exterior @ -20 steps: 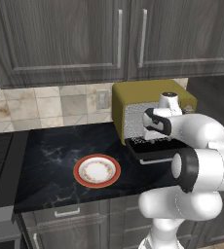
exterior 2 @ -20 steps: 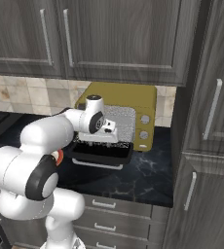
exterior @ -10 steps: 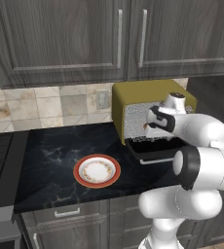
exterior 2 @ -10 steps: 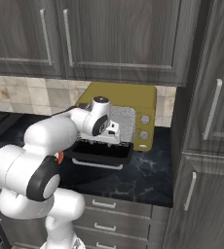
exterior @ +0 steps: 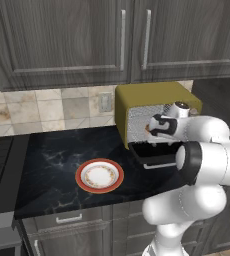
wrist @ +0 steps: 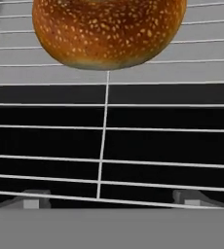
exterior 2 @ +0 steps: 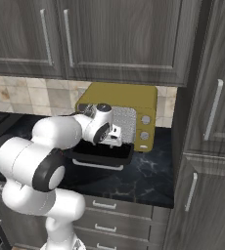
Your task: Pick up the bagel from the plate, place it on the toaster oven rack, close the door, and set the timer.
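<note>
Reaching forward at oven height, the white arm bends at the elbow and holds its gripper [exterior: 154, 127] level at the mouth of the yellow toaster oven [exterior: 152, 102], jaws spread wide and empty. The bagel [wrist: 109, 31] lies flat on the toaster oven rack [wrist: 104, 146], seeded crust up; being round, it has no clear long axis. The rack's wires run across the hand view. The door [exterior 2: 101, 155] hangs open below the hand. The plate [exterior: 100, 175] sits bare on the black table [exterior: 52, 155], well apart from the oven
</note>
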Controlling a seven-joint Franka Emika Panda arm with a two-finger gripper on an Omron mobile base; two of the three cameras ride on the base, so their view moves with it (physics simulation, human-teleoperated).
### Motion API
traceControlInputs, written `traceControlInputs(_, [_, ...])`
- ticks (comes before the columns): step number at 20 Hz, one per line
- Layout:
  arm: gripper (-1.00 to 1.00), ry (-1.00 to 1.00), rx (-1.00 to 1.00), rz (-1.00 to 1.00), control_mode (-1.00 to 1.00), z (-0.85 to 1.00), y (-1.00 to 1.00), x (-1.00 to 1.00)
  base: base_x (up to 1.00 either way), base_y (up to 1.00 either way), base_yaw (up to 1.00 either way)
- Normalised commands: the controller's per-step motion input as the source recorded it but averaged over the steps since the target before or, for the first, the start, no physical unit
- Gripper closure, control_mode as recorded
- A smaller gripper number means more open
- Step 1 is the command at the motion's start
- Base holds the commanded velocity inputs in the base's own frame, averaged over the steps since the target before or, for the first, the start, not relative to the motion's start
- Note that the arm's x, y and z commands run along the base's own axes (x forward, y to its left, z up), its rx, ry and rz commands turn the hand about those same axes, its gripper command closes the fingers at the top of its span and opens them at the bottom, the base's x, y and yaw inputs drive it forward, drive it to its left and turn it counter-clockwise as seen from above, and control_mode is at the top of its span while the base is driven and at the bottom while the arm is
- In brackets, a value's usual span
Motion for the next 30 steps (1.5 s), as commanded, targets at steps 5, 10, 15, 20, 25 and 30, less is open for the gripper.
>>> traceControlInputs(5, [-1.00, -0.14, 0.00, 0.00, -1.00, -0.01, 0.02, 0.37, 0.00, 0.00, 0.00])
traceControlInputs(10, [-1.00, -0.13, 0.00, 0.00, -1.00, 0.00, 0.00, 0.34, 0.00, 0.00, 0.00])
traceControlInputs(15, [-1.00, -0.06, 0.00, 0.00, -1.00, 0.05, 0.00, 0.21, 0.00, 0.00, 0.00])
traceControlInputs(20, [-1.00, 0.00, 0.00, 0.00, -1.00, 0.17, 0.00, 0.25, 0.00, 0.00, 0.00])
traceControlInputs(25, [-1.00, 0.01, 0.00, 0.00, -1.00, 0.30, 0.00, 0.58, 0.00, 0.00, 0.00])
traceControlInputs(30, [-1.00, -0.06, 0.01, 0.00, -1.00, 0.21, -0.09, 0.19, 0.00, 0.00, 0.00])
